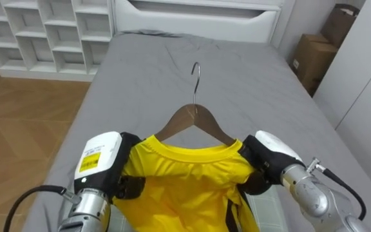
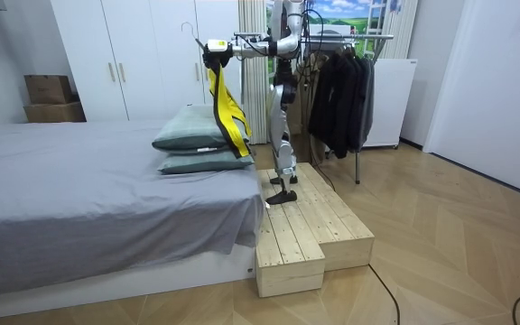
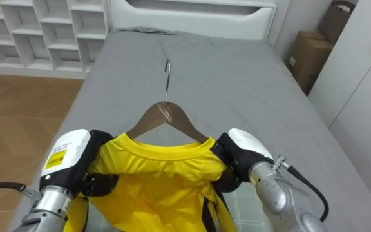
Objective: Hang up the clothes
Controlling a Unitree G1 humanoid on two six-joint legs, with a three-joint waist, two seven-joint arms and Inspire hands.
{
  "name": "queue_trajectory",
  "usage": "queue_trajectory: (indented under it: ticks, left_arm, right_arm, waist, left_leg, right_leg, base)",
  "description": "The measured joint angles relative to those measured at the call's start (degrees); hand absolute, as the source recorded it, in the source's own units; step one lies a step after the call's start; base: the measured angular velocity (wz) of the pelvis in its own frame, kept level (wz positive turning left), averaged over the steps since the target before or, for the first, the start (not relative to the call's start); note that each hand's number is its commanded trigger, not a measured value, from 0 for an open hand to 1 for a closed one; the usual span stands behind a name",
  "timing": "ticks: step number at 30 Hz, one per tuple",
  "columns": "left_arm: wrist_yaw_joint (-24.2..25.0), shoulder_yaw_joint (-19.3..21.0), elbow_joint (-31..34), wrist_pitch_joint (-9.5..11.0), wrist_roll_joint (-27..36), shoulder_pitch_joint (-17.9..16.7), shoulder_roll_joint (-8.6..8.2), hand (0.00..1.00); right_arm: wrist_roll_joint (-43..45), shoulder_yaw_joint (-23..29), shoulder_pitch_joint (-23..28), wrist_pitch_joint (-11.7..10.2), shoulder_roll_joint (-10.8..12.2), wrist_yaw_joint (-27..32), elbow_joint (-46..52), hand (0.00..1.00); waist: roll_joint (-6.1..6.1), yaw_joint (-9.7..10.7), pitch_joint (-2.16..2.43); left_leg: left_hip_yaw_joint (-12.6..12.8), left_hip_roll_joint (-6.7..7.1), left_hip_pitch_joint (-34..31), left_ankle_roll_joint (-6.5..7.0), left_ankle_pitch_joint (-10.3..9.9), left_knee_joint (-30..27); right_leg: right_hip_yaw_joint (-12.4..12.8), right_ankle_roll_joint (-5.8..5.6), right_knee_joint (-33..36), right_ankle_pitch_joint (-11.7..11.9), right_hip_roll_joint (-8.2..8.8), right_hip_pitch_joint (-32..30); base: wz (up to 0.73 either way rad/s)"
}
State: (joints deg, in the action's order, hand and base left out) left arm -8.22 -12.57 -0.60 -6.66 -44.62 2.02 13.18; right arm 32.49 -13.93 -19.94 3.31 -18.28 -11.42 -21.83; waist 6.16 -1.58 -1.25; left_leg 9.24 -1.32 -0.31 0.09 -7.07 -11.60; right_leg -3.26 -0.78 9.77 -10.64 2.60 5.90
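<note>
White-backed left robot hand (image 1: 122,169): clenched on the left shoulder of the yellow shirt (image 1: 185,180); I judge this pins the cloth to the hanger arm beneath.
Right robot hand (image 1: 259,164): clenched the same way on the right shoulder; a grip at both ends keeps the load level.
Yellow shirt: dressed on the hanger, collar round its neck, body hanging down near me between the two hands, clear of the bed.
Hanger (image 1: 195,119): wooden, arms running into the shirt's shoulders; its middle is bare, so nothing crowds the hook.
Hook (image 1: 196,77): metal, standing up on the far side, free to catch a rail.
Bed (image 1: 172,58): grey, below and beyond the load.
Stance: I stand on the wooden platform (image 2: 314,230) by the pillows (image 2: 192,137), facing the bed.
Clothes rack (image 2: 355,38): behind me, with dark clothes (image 2: 341,90) on it; before any turn toward it, my left hand opens and lets go of the left shoulder.
</note>
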Motion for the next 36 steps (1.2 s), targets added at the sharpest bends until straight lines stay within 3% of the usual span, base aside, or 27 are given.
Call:
queue_trajectory:
  ticks: [10, 15, 26, 36]
  left_arm:
    - [-0.30, -1.05, -0.01, 1.68, 8.06, -0.01, -1.11, 0.00]
    - [-0.28, -1.21, -0.01, 1.69, 8.22, -0.01, -1.18, 0.00]
    - [1.43, -2.29, -0.01, 2.95, 8.13, -0.01, -3.28, 0.00]
    - [1.63, -1.88, 0.01, 4.63, 9.41, -0.01, -2.41, 0.00]
  right_arm:
    - [2.37, -0.06, 0.04, 0.02, -0.11, 0.02, 0.00, 1.00]
    - [3.00, -0.06, 0.05, 0.05, -0.05, 0.02, 0.00, 1.00]
    - [6.36, -0.05, 0.85, 0.04, 0.21, -0.57, 0.00, 1.00]
    - [7.47, 2.24, 7.05, 0.04, 0.45, -1.82, -0.02, 1.00]
  waist:
    - [-0.07, -0.05, 0.00]
    - [-0.16, -0.07, 0.04]
    - [-0.65, -0.12, 0.29]
    - [-0.97, 0.48, 0.51]
  left_leg:
    - [-0.05, -0.01, -0.02, 0.00, 0.00, -0.06]
    - [-0.05, -0.01, -0.02, 0.00, 0.00, -0.07]
    - [-0.15, -0.01, 0.04, 0.00, 0.00, -0.24]
    - [-0.91, 0.12, -0.27, 0.00, -0.02, -0.22]
  right_leg:
    - [0.00, 0.01, 0.02, 0.01, -0.01, 0.17]
    - [-0.02, 0.00, 0.01, 0.01, -0.02, 0.09]
    - [-0.10, 0.01, 0.02, 0.01, -0.03, 0.41]
    - [-0.95, 0.00, 0.02, 0.00, 0.02, 0.26]
  base:
    - [0.00]
    - [0.00]
    - [0.00]
    - [0.04]
